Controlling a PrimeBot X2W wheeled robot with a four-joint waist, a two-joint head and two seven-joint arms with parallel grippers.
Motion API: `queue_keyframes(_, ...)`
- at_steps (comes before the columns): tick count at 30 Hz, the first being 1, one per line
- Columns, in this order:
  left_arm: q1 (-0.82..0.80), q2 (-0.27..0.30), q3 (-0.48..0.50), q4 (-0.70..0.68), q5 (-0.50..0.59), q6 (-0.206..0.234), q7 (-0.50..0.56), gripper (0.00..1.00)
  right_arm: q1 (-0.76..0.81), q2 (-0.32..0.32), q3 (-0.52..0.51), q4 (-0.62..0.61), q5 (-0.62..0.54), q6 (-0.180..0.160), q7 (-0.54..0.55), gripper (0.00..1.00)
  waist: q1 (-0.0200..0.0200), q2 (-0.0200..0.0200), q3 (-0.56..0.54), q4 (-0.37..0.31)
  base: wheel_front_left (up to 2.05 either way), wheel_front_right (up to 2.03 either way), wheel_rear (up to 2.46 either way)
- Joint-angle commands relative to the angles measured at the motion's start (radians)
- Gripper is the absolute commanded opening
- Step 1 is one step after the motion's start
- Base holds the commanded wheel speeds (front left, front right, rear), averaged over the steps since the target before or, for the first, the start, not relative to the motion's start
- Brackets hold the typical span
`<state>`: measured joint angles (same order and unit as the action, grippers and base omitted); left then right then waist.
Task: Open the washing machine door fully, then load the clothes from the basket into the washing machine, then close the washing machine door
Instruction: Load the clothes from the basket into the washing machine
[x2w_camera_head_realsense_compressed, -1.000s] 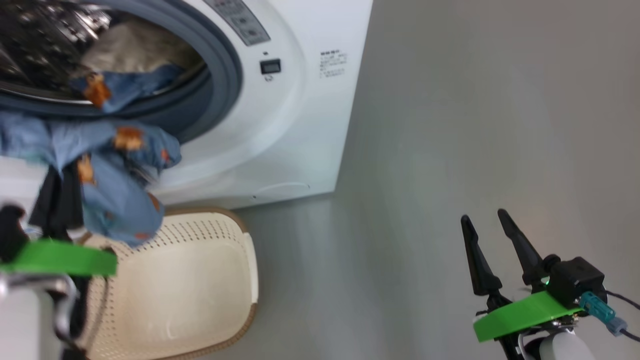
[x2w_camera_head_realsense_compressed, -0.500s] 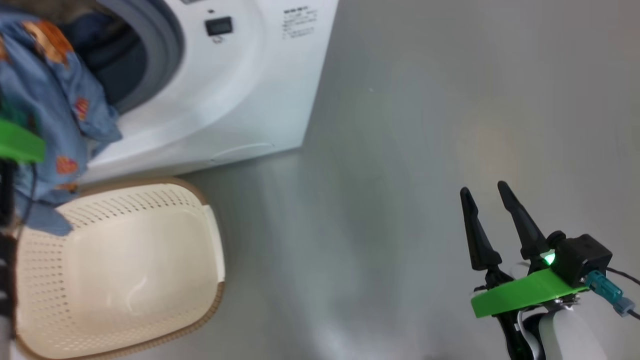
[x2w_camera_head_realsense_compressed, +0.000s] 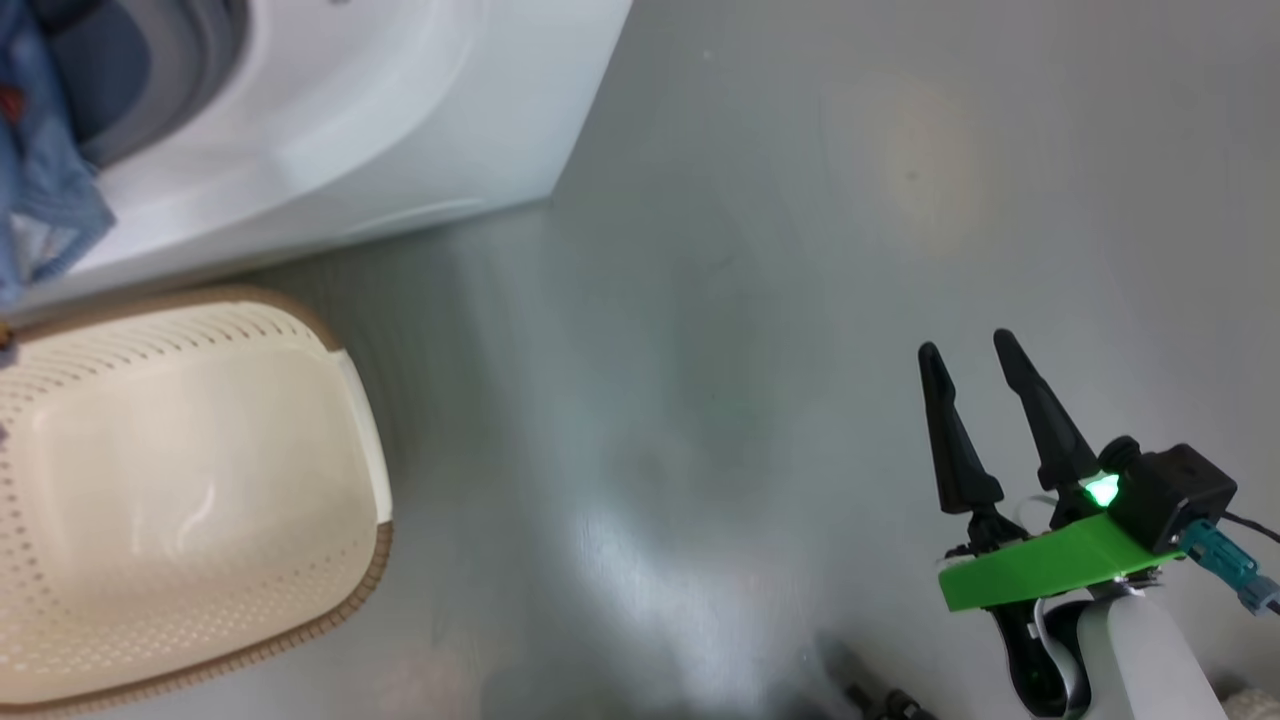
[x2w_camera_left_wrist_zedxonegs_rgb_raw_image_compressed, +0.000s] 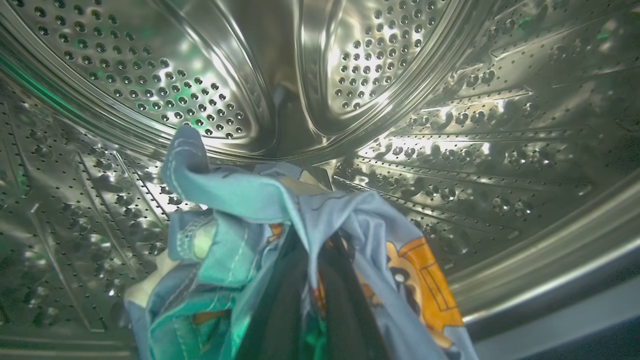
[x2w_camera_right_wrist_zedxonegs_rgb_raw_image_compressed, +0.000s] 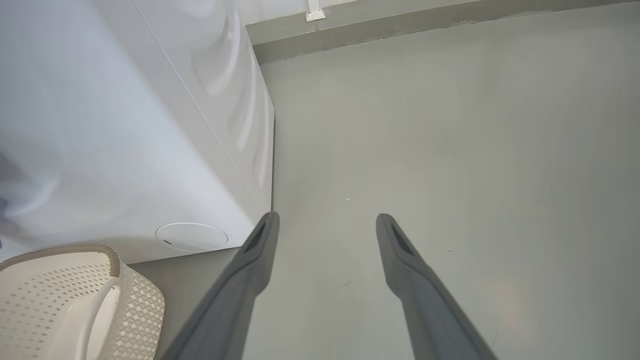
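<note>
Clothes (x2w_camera_left_wrist_zedxonegs_rgb_raw_image_compressed: 280, 220), light blue with orange-brown prints, hung bunched around your left end effector (x2w_camera_left_wrist_zedxonegs_rgb_raw_image_compressed: 312, 295), whose dark fingers were pinched shut on the fabric inside the steel drum (x2w_camera_left_wrist_zedxonegs_rgb_raw_image_compressed: 450, 125) of the washing machine (x2w_camera_head_realsense_compressed: 350, 120). In your head view a blue fold draped over the machine's opening at the upper left. Just in front of the machine sat the cream basket (x2w_camera_head_realsense_compressed: 200, 500). Your right end effector (x2w_camera_head_realsense_compressed: 966, 345) hovered well apart over the grey floor (x2w_camera_head_realsense_compressed: 750, 250), its fingers spread wide with only floor between them.
</note>
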<state>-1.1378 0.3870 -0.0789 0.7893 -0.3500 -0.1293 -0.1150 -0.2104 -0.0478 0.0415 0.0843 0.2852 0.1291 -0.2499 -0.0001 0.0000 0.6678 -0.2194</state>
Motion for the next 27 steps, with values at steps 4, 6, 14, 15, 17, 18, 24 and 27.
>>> queue_keyframes(4, -0.093, 0.058, 0.003, 0.029, 0.007, 0.000, -0.033, 0.00, -0.010, -0.002, 0.034, -0.023, 0.012, 0.002, -0.012, 1.00, 0.0001, 0.0000, 0.081, 0.003, 0.00, 0.00, 0.00)
queue_keyframes(6, -0.120, 0.058, -0.007, 0.053, 0.016, 0.001, -0.048, 0.00, -0.015, -0.002, 0.042, -0.022, 0.013, 0.002, -0.012, 1.00, 0.0001, 0.0000, 0.089, 0.004, 0.00, 0.00, 0.00)
queue_keyframes(14, -0.197, 0.050, -0.022, 0.117, 0.027, 0.003, -0.106, 0.00, -0.017, -0.002, 0.061, -0.020, 0.014, 0.002, -0.012, 1.00, 0.0001, 0.0000, 0.105, 0.005, 0.00, 0.00, 0.00)
queue_keyframes(15, -0.206, 0.051, -0.026, 0.123, 0.032, 0.005, -0.114, 0.00, -0.017, -0.002, 0.062, -0.019, 0.015, 0.002, -0.012, 1.00, 0.0001, 0.0000, 0.107, 0.005, 0.00, 0.00, 0.00)
queue_keyframes(17, -0.222, 0.054, -0.029, 0.130, 0.041, 0.012, -0.128, 0.00, -0.017, -0.002, 0.066, -0.018, 0.015, 0.002, -0.012, 1.00, 0.0001, 0.0000, 0.110, 0.004, 0.00, 0.00, 0.00)
queue_keyframes(18, -0.230, 0.059, -0.032, 0.126, 0.050, 0.016, -0.135, 0.00, -0.017, -0.002, 0.068, -0.018, 0.015, 0.002, -0.012, 1.00, 0.0001, 0.0000, 0.112, 0.002, 0.00, 0.00, 0.00)
queue_keyframes(24, -0.254, 0.087, -0.028, -0.018, 0.111, 0.029, -0.146, 0.00, -0.024, -0.002, 0.090, -0.014, 0.021, 0.002, -0.012, 1.00, 0.0001, 0.0000, 0.128, -0.016, 0.00, 0.00, 0.00)
queue_keyframes(27, -0.244, 0.102, -0.012, -0.128, 0.148, 0.033, -0.146, 0.00, -0.027, -0.002, 0.102, -0.011, 0.026, 0.002, -0.012, 1.00, 0.0001, 0.0000, 0.136, -0.028, 0.00, 0.00, 0.00)
